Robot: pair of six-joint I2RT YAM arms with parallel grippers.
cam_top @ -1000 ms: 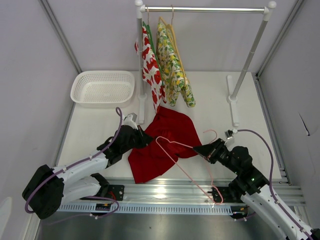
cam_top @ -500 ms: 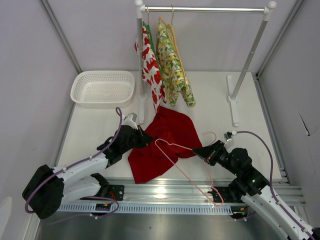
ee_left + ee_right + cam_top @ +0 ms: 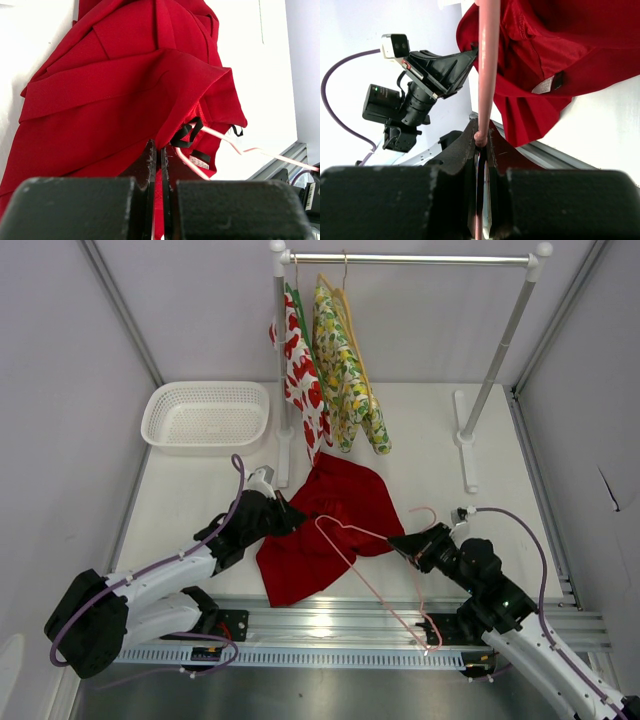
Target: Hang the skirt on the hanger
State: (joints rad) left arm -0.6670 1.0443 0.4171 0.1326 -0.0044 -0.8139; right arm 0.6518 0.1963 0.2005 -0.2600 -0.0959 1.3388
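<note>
The red skirt (image 3: pixel 330 525) lies crumpled on the white table in front of the rack. My left gripper (image 3: pixel 287 517) is shut on its left waist edge, lifting a fold; the cloth shows pinched between the jaws in the left wrist view (image 3: pixel 159 160). My right gripper (image 3: pixel 400 539) is shut on the pink wire hanger (image 3: pixel 365 570) near its neck. One hanger tip pokes into the skirt's waist opening (image 3: pixel 192 162). In the right wrist view the pink wire (image 3: pixel 487 70) runs up from the jaws (image 3: pixel 481 139) toward the skirt (image 3: pixel 560 50).
A clothes rack (image 3: pixel 410 258) at the back holds a fruit-print garment (image 3: pixel 300 370) and a yellow-green garment (image 3: pixel 345 365). A white basket (image 3: pixel 205 415) stands at back left. The rack's feet (image 3: pixel 465 440) rest on the table. A metal rail (image 3: pixel 330 625) runs along the near edge.
The right gripper has shifted the hanger slightly; its far tip sits a bit further right over the skirt. The left gripper holds the skirt edge in much the same place.
</note>
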